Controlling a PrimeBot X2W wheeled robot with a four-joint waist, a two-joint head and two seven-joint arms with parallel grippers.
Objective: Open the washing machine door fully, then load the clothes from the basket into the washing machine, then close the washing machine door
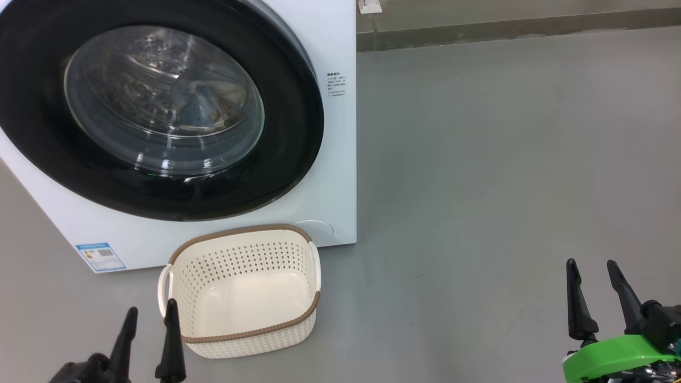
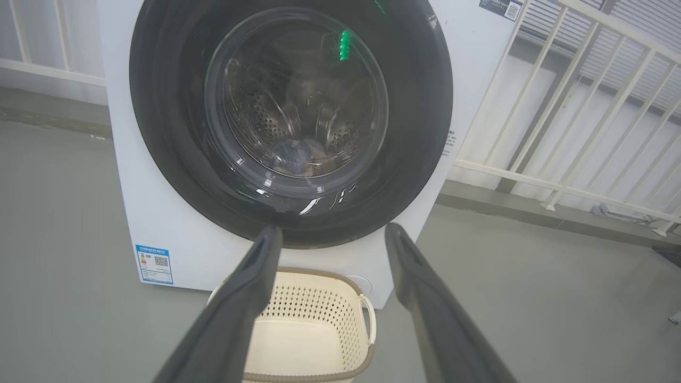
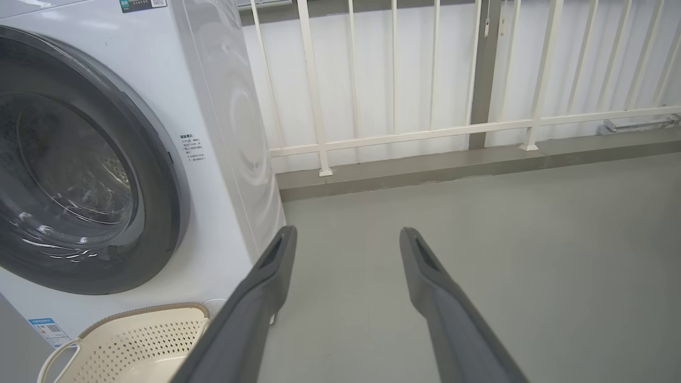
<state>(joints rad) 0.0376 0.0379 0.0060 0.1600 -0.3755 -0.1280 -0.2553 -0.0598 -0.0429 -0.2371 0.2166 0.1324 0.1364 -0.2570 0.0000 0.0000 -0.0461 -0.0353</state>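
washing machine door (image 1: 159,106) shut, basket (image 1: 245,298) empty. left gripper (image 1: 151,308) and right gripper (image 1: 591,264): fingers (image 1: 171,340) spread, holding nothing. Door's rigid, glossy rim likely slippery; I'd hook its right edge.

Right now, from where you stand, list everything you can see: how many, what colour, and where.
washing machine: one, white, on the floor at the head view's left
washing machine door: one, glossy black rim around clear glass, shut on the machine's front
clothes: a small heap, pieces uncountable, bluish, low in the drum behind the glass
basket: one, cream-white with a brown rim, empty, on the floor before the machine
label sticker: one, blue, on the machine's lower left front
railing: one, white, beyond the machine
floor: grey, all around
left gripper: one, dark fingers, open, beside the basket
right gripper: one, dark fingers, open, over bare floor
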